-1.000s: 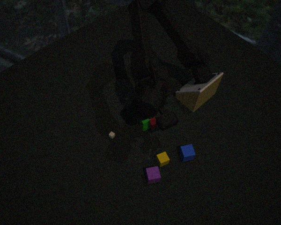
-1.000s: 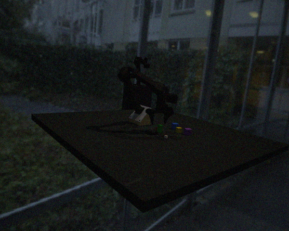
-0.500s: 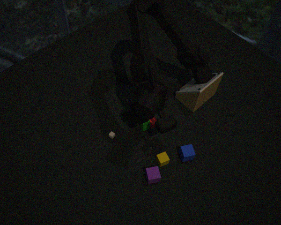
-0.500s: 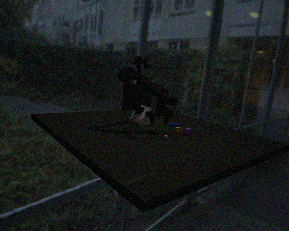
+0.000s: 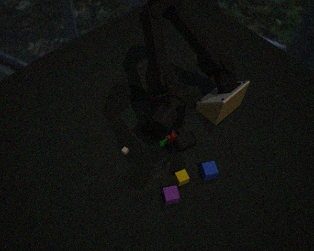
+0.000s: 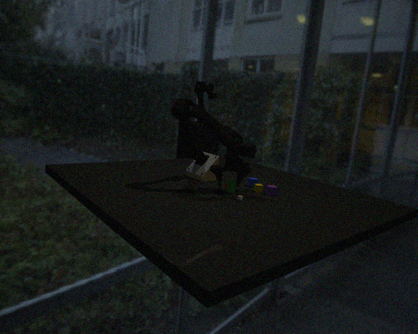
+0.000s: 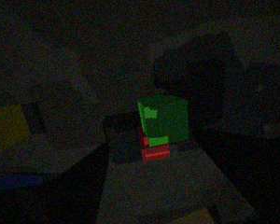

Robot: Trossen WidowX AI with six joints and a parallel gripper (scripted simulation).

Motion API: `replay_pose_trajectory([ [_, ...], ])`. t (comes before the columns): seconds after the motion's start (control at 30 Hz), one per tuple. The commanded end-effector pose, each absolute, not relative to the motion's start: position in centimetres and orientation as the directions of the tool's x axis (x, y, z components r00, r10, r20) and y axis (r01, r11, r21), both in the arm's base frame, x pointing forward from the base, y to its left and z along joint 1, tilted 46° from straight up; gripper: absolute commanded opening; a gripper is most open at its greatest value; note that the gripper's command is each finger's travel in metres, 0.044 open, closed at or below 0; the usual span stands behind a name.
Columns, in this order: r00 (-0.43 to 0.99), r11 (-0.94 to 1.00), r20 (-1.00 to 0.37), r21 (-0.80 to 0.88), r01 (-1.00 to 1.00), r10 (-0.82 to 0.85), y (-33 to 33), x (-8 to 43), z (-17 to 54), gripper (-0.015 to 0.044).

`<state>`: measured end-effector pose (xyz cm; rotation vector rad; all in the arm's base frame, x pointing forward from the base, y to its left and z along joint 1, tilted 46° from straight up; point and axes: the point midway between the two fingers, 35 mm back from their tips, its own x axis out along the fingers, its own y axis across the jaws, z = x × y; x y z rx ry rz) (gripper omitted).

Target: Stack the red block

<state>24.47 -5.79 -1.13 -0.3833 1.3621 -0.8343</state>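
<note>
The green tower (image 5: 163, 141) (image 6: 231, 186) (image 7: 167, 119) stands upright on the dark table. The red block (image 5: 171, 137) (image 7: 156, 154) is low beside it, partly hidden behind the tower in the wrist view; whether they touch is unclear. My gripper (image 6: 229, 185) (image 7: 151, 138) is open and low, pointing down, with its fingers on either side of the red block and tower. Nothing is held. The arm and fingers cover parts of both in the top view, and the dim light hides whether a finger touches them.
A yellow block (image 5: 181, 177) (image 6: 258, 187) (image 7: 9, 126), blue block (image 5: 209, 170) (image 6: 252, 181) and purple block (image 5: 170, 194) (image 6: 271, 190) lie nearby. A small pale cube (image 5: 124, 150) (image 6: 240, 197) is on the tower's other side. A tan angular object (image 5: 233, 103) stands near the arm.
</note>
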Motion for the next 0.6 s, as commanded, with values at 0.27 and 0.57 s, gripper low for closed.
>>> replay_pose_trajectory([
  [0.27, -0.019, 0.663, -0.696, -0.691, 0.288, -0.718, -5.97, 24.28, -1.36, 0.0440],
  [0.57, -0.019, 0.664, -0.699, -0.687, 0.294, -0.715, -5.94, 24.28, -1.31, 0.0309],
])
